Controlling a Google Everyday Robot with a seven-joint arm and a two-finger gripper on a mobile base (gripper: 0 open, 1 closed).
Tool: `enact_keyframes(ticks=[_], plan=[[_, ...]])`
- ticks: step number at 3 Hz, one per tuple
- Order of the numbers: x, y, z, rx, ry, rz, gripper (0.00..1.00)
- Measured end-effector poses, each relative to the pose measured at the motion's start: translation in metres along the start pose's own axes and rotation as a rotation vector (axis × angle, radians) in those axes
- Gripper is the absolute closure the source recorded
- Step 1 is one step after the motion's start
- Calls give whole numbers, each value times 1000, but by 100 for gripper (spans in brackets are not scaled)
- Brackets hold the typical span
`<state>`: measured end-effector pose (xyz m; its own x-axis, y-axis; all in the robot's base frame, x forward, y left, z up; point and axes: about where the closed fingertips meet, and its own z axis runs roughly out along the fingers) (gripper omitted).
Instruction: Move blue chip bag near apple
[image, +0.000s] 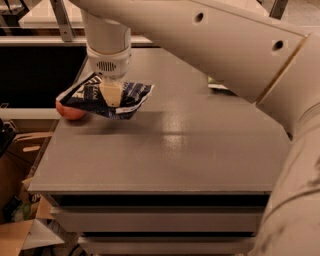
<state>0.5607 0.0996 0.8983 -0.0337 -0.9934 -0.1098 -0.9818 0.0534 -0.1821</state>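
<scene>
The blue chip bag (107, 97) is dark navy with white lettering and hangs tilted just above the left side of the grey table (170, 145). My gripper (112, 95) comes down from the white arm and is opening at the bag's middle. The apple (70, 112), red and round, sits at the table's left edge, partly hidden under the bag's left corner.
A green packet (217, 85) lies at the back right, mostly hidden behind my arm. My large white arm (225, 55) crosses the top and right of the view. Cardboard boxes (20, 165) stand on the floor to the left. Drawers run below the table's front edge.
</scene>
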Motion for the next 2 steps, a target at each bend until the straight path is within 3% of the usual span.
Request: enact_keyframes(ticks=[1,2], plan=[[1,-5,1,-5,0,0,13],[2,-9,2,-13,0,-3,0]])
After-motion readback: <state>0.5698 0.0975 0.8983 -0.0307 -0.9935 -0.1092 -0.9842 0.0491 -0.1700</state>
